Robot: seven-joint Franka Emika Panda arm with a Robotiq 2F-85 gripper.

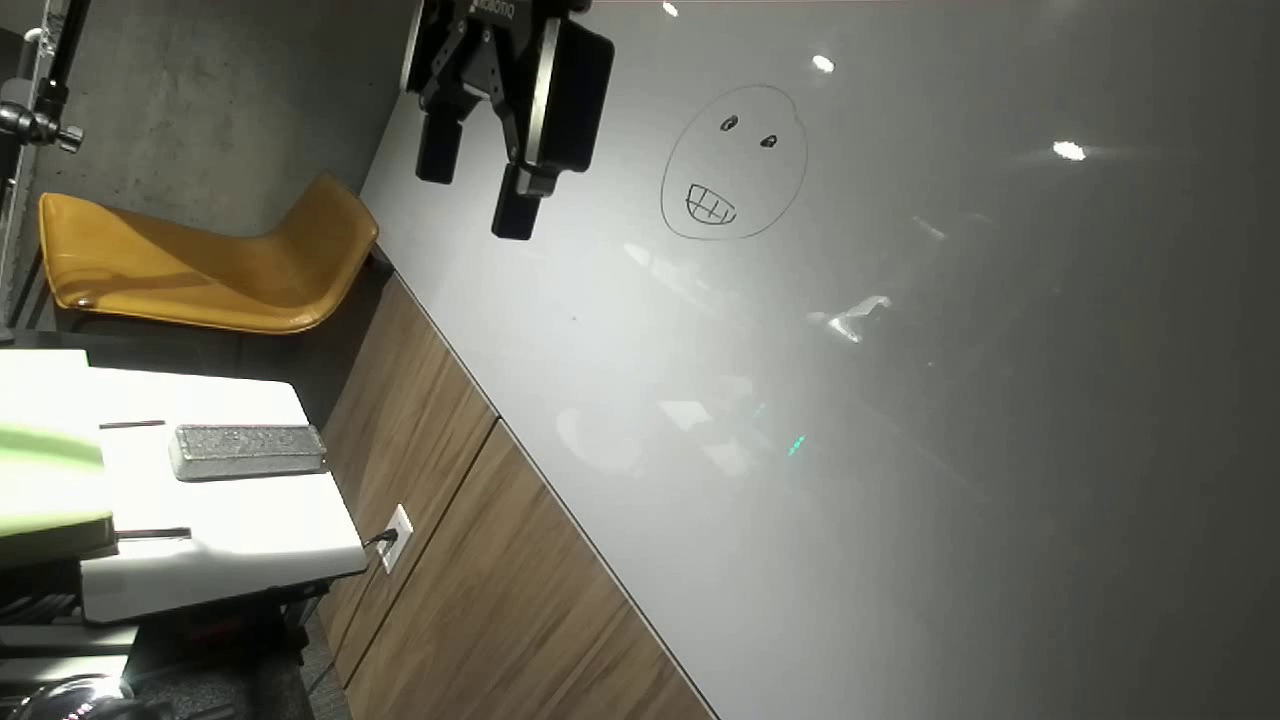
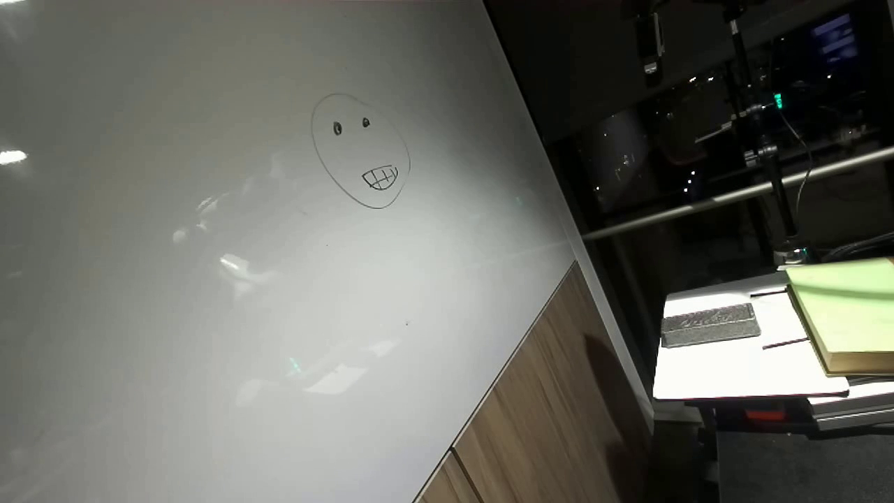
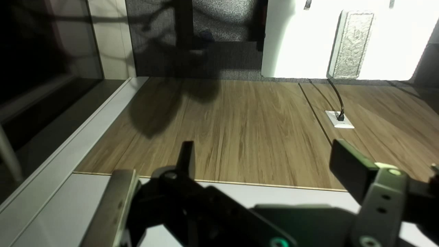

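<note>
Your gripper (image 1: 474,208) is spread wide, empty; eraser (image 3: 354,44) at bench (image 3: 305,48) edge facing wood panel (image 3: 253,133) looks light, soft: pinch long sides.

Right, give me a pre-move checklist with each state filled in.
1. Black two-fingered claw open: ok, jaws stand apart.
2. Claw empty: ok, nothing shows between the jaws.
3. Whole claw in view: not ok, no view shows it whole.
4. Gray rectangular textured block lying on the flat white surface: ok.
5. Black line-drawn face on the glossy white board visible: ok, both exterior views.
6. Claw clear of the board: cannot tell, depth is unclear.
</note>
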